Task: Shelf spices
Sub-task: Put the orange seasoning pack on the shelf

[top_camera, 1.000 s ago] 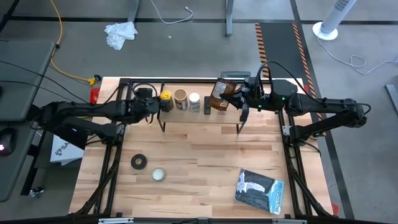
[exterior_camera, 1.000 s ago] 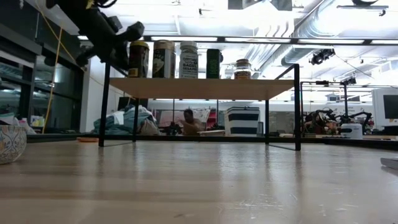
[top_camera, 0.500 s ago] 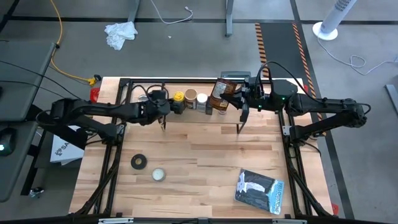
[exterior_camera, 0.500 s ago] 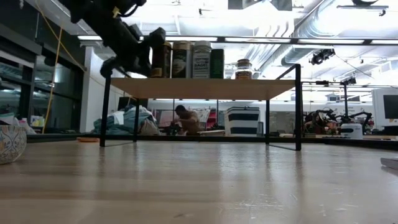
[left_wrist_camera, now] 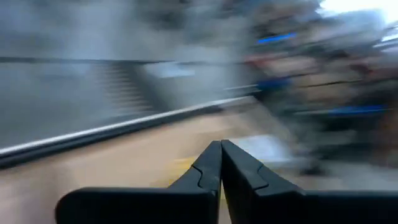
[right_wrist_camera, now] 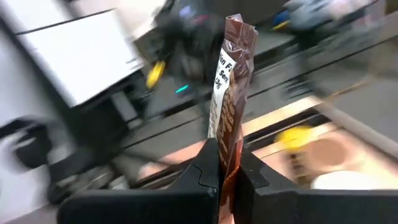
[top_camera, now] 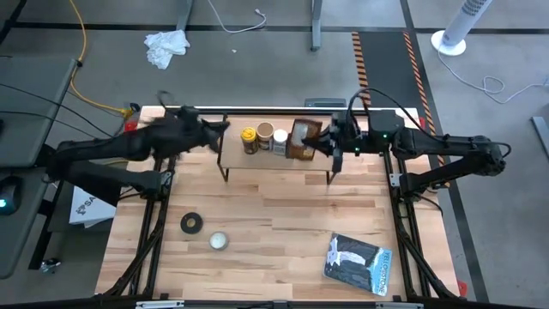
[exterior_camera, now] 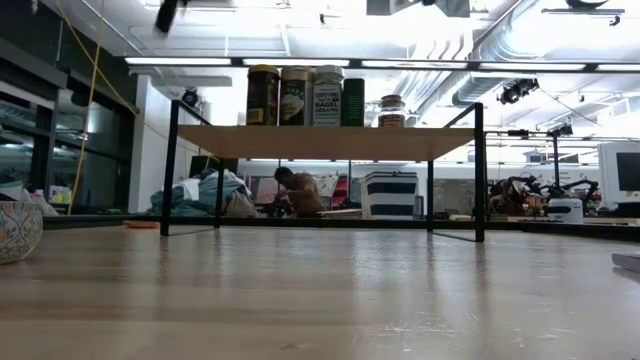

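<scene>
The right gripper (right_wrist_camera: 227, 171) is pinched on the flat brown packet (right_wrist_camera: 231, 93), which stands on edge between the fingers with its long axis running straight out ahead of them. In the high view this packet (top_camera: 302, 139) sits over the right end of the shelf (top_camera: 317, 166), just beside the white-capped bottle (top_camera: 279, 139), and the coming step is bringing it in front of the shelf to meet the left gripper, which closes near it as the right opens. The yellow-lidded jar (top_camera: 248, 137) and the tan-lidded jar (top_camera: 265, 133) stand further left in that same line; from table height the row reads as upright containers on the light wood plank (exterior_camera: 320, 141). The right arm reaches in level from the table's right side, wrist pointing left. The left gripper (left_wrist_camera: 221, 163) has its fingers pressed together on nothing; it seems to hang off the shelf's left end (top_camera: 216, 129), though blur makes its exact spot uncertain.
</scene>
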You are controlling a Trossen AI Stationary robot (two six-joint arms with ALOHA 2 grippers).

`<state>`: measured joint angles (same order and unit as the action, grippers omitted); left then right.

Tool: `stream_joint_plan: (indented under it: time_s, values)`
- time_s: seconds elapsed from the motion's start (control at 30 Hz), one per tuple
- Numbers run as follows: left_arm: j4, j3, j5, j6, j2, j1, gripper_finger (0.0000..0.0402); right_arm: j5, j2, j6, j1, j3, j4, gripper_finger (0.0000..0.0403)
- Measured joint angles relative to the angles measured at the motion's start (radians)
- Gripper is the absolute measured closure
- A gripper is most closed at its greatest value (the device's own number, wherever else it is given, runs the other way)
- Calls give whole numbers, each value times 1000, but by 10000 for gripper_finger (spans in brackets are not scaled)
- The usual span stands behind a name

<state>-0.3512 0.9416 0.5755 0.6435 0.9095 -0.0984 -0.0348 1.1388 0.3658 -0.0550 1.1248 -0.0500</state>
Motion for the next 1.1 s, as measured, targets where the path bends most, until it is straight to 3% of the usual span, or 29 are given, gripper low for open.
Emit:
stream_joint_plan:
  time_s: [0.07,0.13,0.23,0.37,0.5,0.63,0.87,1.1]
  values:
    - [165,3,-189,18,-36,28,384,110,17,19,0,0,10,403]
    - [295,3,-270,73,-38,77,365,201,40,33,4,0,25,403]
    - [445,20,-248,58,15,169,322,321,86,74,16,0,114,403]
    - [514,89,-208,-67,139,229,250,396,143,125,30,0,244,403]
    - [510,176,-288,-138,253,229,181,381,150,139,31,0,308,403]
    - [455,274,-362,-213,332,222,142,351,152,152,19,0,297,403]
    - [426,342,-372,-254,380,196,135,321,151,139,21,0,294,403]
    - [454,338,-481,-184,452,177,135,320,151,129,38,0,295,403]
